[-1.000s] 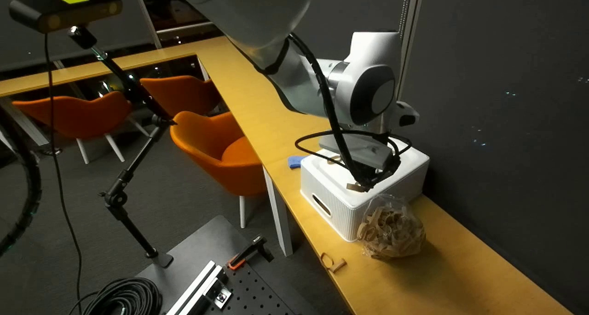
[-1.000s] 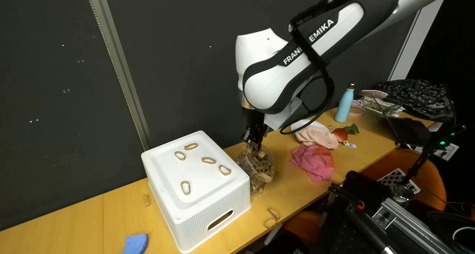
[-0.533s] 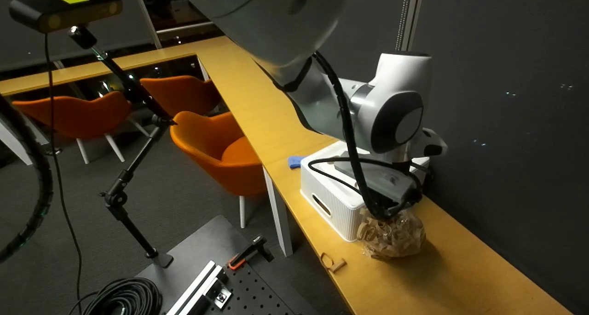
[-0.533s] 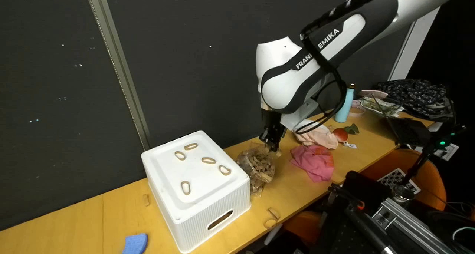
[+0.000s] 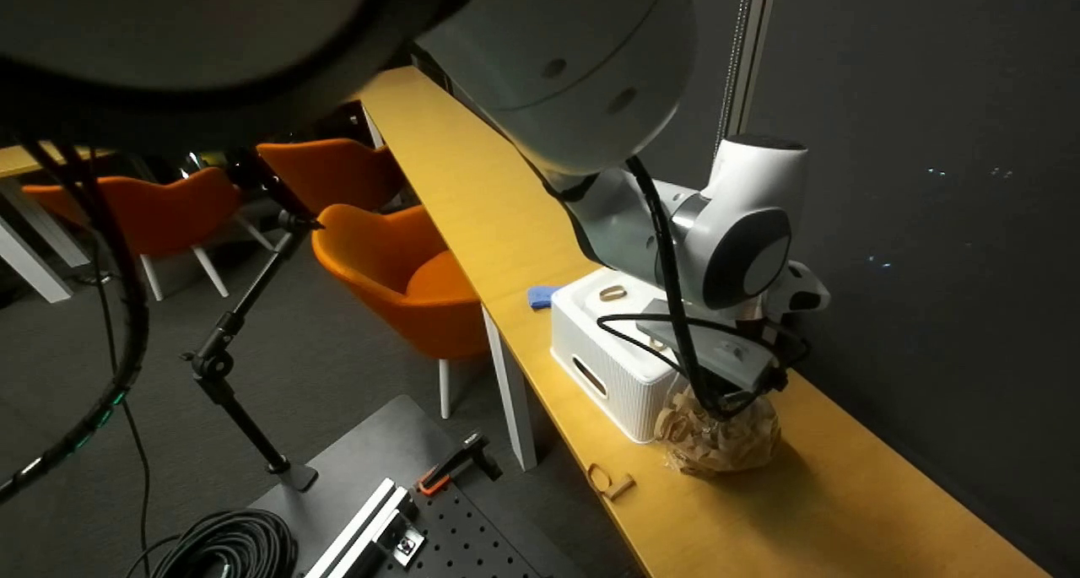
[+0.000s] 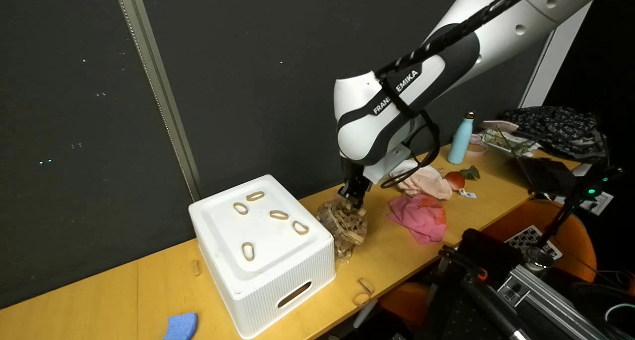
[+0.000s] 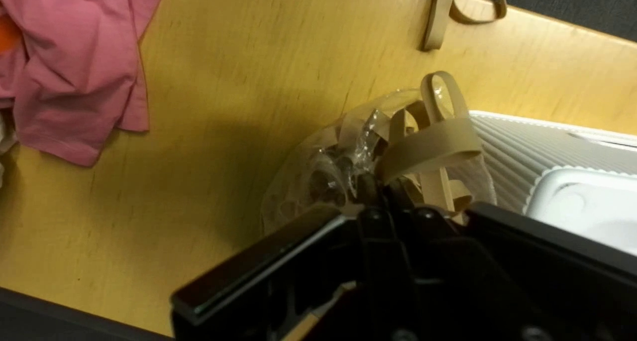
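Indoors | bag (image 5: pixel 721 443) on wooden table (image 5: pixel 844 510) | orange chairs (image 5: pixel 396 291) near | dark carpet (image 5: pixel 325 367)

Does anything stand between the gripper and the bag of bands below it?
Only the tan band pinched in the gripper; nothing else visible is between gripper and bag. The white box stands beside the bag, not in between.

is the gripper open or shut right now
The gripper is shut on a tan band: in the wrist view its fingers nearly meet, the looped band jutting from their tips.
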Tool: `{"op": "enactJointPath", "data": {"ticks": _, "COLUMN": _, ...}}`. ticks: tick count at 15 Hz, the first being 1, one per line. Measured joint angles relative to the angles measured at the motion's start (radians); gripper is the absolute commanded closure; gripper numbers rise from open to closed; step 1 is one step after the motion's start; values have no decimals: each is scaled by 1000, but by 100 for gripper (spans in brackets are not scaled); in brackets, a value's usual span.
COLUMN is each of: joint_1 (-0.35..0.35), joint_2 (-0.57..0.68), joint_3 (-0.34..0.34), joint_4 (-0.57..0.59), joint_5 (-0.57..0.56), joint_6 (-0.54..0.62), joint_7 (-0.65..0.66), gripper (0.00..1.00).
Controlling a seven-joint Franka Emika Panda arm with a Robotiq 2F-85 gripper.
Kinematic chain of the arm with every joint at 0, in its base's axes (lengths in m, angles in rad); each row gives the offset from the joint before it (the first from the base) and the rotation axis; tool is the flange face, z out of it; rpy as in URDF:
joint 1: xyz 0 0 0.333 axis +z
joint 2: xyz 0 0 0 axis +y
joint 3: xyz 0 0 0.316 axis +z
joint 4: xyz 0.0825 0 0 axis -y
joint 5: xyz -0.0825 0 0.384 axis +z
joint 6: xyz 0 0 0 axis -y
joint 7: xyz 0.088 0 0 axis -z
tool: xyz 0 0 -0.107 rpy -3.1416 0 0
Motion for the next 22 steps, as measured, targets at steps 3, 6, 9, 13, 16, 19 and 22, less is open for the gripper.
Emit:
{"op": "enactJointPath", "data": {"ticks": 3, "joint_1": 8, "joint_2": 55, "joint_3": 10, "joint_4": 66, "joint_5": 0, "joint_6": 0, "joint_7": -7, "gripper": 99}}
{"op": "enactJointPath", "data": {"ticks": 6, "joint_1": 15, "joint_2": 95, "joint_3": 20, "joint_4": 116, "joint_5": 1, "joint_6": 0, "joint_7": -10, "gripper": 99}}
{"op": "enactJointPath", "data": {"ticks": 9, "joint_1": 15, "joint_2": 128, "joint_3": 28, "joint_4": 152, "joint_5": 3, "joint_6": 0, "joint_7": -14, "gripper": 99}}
{"op": "enactJointPath", "data": {"ticks": 13, "joint_1": 15, "joint_2": 152, "joint_3": 28, "joint_4": 177, "joint_5": 4, "joint_6": 0, "joint_7": -18, "gripper": 99}}
{"op": "enactJointPath", "data": {"ticks": 16, "joint_1": 15, "joint_2": 152, "joint_3": 28, "joint_4": 179, "joint_5": 4, "joint_6": 0, "joint_7": -19, "gripper": 99}}
{"op": "enactJointPath", "data": {"ticks": 19, "joint_1": 15, "joint_2": 152, "joint_3": 26, "joint_4": 179, "joint_5": 4, "joint_6": 0, "joint_7": -18, "gripper": 99}}
{"op": "enactJointPath", "data": {"ticks": 22, "joint_1": 15, "joint_2": 152, "joint_3": 13, "joint_4": 178, "joint_5": 3, "joint_6": 0, "joint_7": -16, "gripper": 80}}
